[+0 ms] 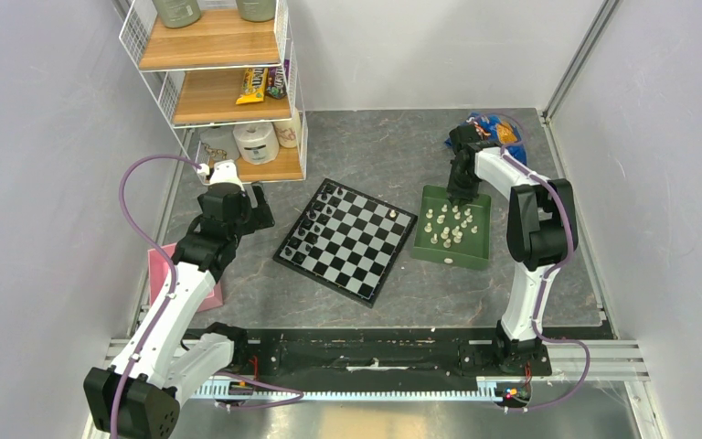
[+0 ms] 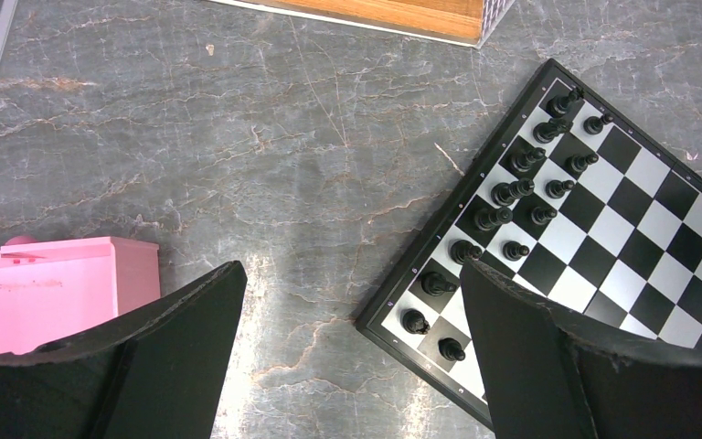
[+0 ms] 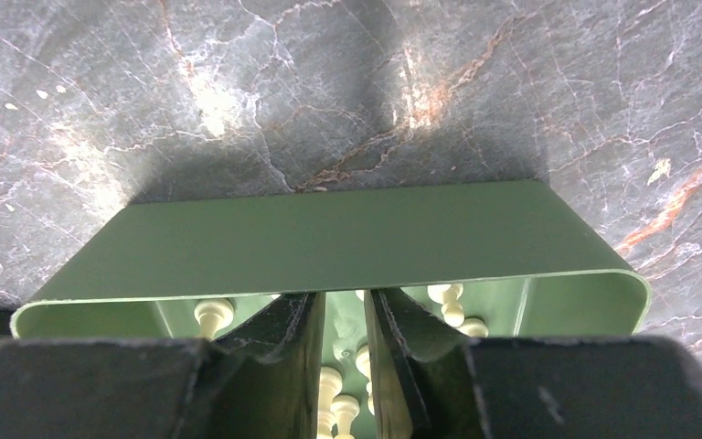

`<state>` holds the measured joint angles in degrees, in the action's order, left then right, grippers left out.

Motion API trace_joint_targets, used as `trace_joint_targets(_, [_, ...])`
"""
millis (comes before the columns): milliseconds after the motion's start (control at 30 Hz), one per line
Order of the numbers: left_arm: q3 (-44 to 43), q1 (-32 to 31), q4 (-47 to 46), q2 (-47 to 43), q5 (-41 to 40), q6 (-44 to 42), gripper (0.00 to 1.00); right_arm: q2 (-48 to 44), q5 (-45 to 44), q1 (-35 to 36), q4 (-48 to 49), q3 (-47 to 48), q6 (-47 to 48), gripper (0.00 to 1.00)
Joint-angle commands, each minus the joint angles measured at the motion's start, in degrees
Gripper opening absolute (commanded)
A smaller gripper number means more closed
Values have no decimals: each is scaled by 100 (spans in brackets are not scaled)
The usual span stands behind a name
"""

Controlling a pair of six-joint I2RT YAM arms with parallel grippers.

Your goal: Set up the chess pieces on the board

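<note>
In the overhead view, the left arm (image 1: pixel 178 293) rises from its base at seven o'clock and leans toward one o'clock. The left gripper (image 1: pixel 258 207) has its jaws spread wide. The right arm (image 1: pixel 535 219) stands at four o'clock, elbow bent, its forearm reaching toward ten o'clock. The right gripper (image 1: pixel 458 194) points down with only a narrow gap between its jaws.

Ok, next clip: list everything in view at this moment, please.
board: one, black and grey-white, table centre.
black pieces: two rows, board's left edge.
white piece: one, board's far-right edge.
white chess pieces: a dozen or more, cream, in the tray.
tray: one, green, right of board.
pink box: one, near left arm.
shelf rack: one, white wire and wood, far left.
snack packs: two, middle shelf.
blue packet: one, far right.
left gripper: open, hovering left of board.
right gripper: jaws narrow, inside tray; grip unclear.
</note>
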<state>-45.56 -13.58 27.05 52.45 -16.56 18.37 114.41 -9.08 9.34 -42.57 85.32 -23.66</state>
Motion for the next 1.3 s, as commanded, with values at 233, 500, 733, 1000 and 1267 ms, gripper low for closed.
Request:
trace_joint_targets(233, [12,22,-94,-24,-121,-187,95,-275,17,-21,770,-438,287,29])
trace_joint_targets(500, [3,22,-95,1,-81,-186,95,-390,33,-21,1041,-653,337,30])
trace_joint_targets(733, [2,22,-94,-15,-97,-194,95,-558,7,-20,1174,-701,352,33])
trace_joint_targets(1000, [3,22,-94,-20,-85,-194,95,-634,-12,-21,1178,-703,344,38])
trace_joint_targets(1267, [3,22,-94,-11,-74,-194,95,-508,18,-21,1069,-637,314,34])
